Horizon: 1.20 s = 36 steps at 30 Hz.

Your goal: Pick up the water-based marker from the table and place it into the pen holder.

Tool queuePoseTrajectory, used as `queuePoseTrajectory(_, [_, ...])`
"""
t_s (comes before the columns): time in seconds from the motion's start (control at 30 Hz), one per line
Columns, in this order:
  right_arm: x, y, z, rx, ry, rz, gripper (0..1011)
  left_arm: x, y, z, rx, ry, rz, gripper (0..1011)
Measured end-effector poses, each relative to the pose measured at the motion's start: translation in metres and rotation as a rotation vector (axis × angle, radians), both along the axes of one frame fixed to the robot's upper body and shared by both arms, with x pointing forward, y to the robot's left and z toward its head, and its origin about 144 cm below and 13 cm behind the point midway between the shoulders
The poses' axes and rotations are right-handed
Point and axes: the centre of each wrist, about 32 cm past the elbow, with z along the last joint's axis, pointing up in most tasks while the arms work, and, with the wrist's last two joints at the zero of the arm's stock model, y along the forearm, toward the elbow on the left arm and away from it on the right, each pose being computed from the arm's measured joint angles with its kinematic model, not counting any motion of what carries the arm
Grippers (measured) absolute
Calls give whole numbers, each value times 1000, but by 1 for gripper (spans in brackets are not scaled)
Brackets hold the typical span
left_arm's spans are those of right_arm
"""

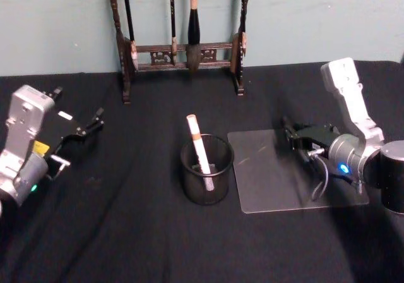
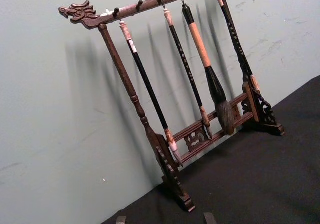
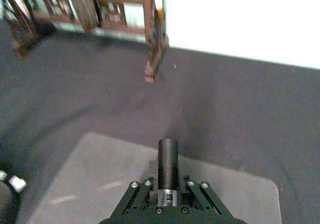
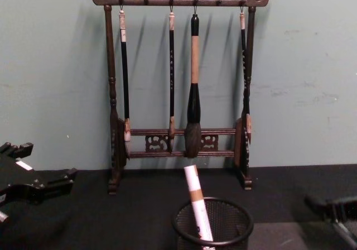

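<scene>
A marker (image 1: 199,145), white with an orange band, stands tilted inside the pen holder (image 1: 206,169), a round black mesh cup at the middle of the table (image 1: 126,232). From the chest view the marker (image 4: 196,205) sticks up out of the pen holder (image 4: 212,223). Right of the cup, my right gripper (image 1: 290,135) holds the black water-based marker over a clear mat. It also shows at the lower right edge of the chest view (image 4: 329,208). My left gripper (image 1: 78,141) rests open and empty at the far left, also seen in the chest view (image 4: 39,174) and the left wrist view (image 2: 165,219).
A tall dark wooden rack (image 1: 180,49) hung with brushes stands at the back against the wall, behind the cup. The clear mat (image 1: 278,175) lies flat just right of the cup. Black cloth covers the whole table.
</scene>
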Motion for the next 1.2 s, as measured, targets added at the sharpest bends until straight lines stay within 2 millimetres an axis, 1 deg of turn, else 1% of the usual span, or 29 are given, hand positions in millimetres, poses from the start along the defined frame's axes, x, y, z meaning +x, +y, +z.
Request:
queuePoseTrajectory(0.27, [-7,-2,7,114,-158,52,230,0,0,0,0,0,0,1001])
queuePoseTrajectory(0.33, [-11,-2,7,169,-236,98,230,0,0,0,0,0,0,1001])
queuePoseTrajectory(0.37, [-11,-2,7,169,-236,98,230,0,0,0,0,0,0,1001])
queuePoseTrajectory(0.47, [-13,-1,7,245,-337,171,230,0,0,0,0,0,0,1001])
queuePoseTrajectory(0.57, [-14,1,6,291,-393,214,230,0,0,0,0,0,0,1001])
queuePoseTrajectory(0.67, [-15,8,5,369,-465,262,229,0,0,0,0,0,0,1001])
queuePoseTrajectory(0.8, [-16,17,3,439,-515,301,229,0,0,0,0,0,0,1001])
queuePoseTrajectory(0.87, [-16,21,2,459,-523,315,230,0,0,0,0,0,0,1001])
queuePoseTrajectory(0.97, [-19,32,-2,499,-527,350,230,0,0,0,0,0,0,1001])
queuePoseTrajectory(1.2, [-22,46,-9,527,-521,393,229,0,0,0,0,0,0,1001])
